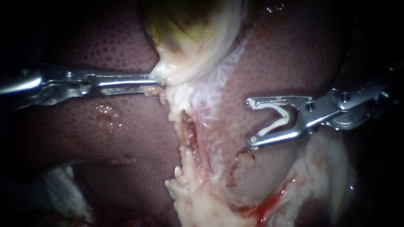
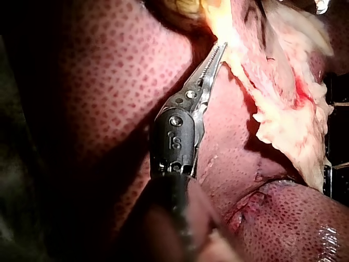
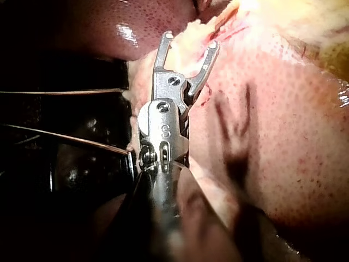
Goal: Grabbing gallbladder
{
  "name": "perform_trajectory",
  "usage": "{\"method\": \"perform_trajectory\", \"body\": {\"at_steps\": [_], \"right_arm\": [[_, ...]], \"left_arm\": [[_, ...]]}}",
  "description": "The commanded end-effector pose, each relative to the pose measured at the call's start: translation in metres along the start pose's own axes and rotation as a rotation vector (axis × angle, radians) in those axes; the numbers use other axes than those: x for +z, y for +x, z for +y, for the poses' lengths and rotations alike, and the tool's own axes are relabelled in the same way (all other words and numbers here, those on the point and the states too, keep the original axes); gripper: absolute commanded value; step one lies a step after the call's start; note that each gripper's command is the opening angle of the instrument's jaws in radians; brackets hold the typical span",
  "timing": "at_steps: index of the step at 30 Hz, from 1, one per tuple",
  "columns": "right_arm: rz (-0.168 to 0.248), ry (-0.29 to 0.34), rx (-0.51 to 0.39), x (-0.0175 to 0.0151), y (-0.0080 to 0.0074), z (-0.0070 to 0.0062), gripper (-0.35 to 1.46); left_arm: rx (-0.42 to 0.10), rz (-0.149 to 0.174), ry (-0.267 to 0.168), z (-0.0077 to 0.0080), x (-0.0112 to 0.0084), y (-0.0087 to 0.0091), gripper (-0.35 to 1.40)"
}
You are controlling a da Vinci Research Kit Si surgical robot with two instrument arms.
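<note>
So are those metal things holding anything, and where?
The left instrument has its jaws shut on the gallbladder, at its pale lower edge. The right instrument holds a white clip between its jaws.

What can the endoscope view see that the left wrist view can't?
Only the endoscope view shows the right instrument, its jaws holding a white clip. Only the left wrist view shows thin lines in the dark background. Both show the left instrument, its jaws pinching the pale edge of the gallbladder, and the spotted liver.
</note>
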State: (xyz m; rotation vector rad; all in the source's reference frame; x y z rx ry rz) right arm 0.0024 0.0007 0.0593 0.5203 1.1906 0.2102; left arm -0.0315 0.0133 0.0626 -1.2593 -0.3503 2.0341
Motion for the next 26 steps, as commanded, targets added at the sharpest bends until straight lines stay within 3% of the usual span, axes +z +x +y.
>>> {"method": "perform_trajectory", "body": {"at_steps": [1, 5, 26], "right_arm": [[0.0, 0.0, 0.0, 0.0, 0.0, 0.0, 0.6], [0.0, 0.0, 0.0, 0.0, 0.0, 0.0, 0.6], [0.0, 0.0, 0.0, 0.0, 0.0, 0.0, 0.6]], "left_arm": [[-0.011, 0.006, 0.002, -0.0002, -0.0006, 0.0005, -0.35], [-0.014, 0.011, 0.011, -0.0007, -0.0016, 0.0009, -0.35], [-0.015, 0.012, 0.02, -0.0009, -0.0011, 0.0006, -0.35]]}}
